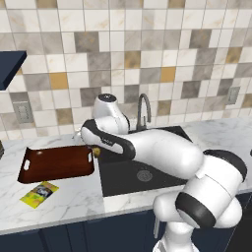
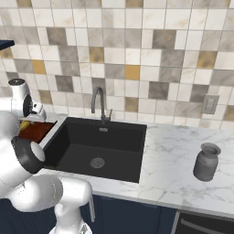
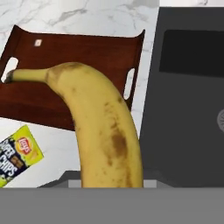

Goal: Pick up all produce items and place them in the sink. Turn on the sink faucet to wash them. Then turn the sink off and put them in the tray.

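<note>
One banana is pinched in the fingers, held between the tray and the sink above the counter, apparently for transfer into the tray.
</note>
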Motion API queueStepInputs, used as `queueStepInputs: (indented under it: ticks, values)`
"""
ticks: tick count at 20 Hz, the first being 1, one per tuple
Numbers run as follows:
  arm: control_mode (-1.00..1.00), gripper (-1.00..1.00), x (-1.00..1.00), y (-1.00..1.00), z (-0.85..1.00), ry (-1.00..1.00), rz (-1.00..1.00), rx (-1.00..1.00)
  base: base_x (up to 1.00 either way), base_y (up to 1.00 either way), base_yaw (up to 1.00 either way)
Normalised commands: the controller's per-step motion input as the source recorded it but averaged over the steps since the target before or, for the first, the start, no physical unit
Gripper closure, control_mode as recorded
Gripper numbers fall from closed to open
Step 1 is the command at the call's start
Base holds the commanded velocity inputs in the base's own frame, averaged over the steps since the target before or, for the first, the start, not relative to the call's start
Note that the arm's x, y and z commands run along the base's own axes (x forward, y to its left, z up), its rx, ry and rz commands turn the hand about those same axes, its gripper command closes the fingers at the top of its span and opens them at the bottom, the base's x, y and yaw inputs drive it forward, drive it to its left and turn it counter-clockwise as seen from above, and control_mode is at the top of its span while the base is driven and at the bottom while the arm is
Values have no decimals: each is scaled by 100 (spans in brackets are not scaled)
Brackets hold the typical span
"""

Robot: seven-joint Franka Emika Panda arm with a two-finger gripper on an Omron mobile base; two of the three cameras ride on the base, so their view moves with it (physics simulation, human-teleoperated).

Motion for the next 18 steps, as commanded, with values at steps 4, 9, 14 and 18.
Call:
queueStepInputs:
  ticks: [4,9,14,18]
  values:
    - [-100,100,45,18,-19,6,0,-1,0,0,0]
    - [-100,100,36,18,-31,2,0,-2,0,0,0]
    - [-100,100,18,23,-31,0,0,-6,0,0,0]
    - [-100,100,18,20,-28,0,0,-4,0,0,0]
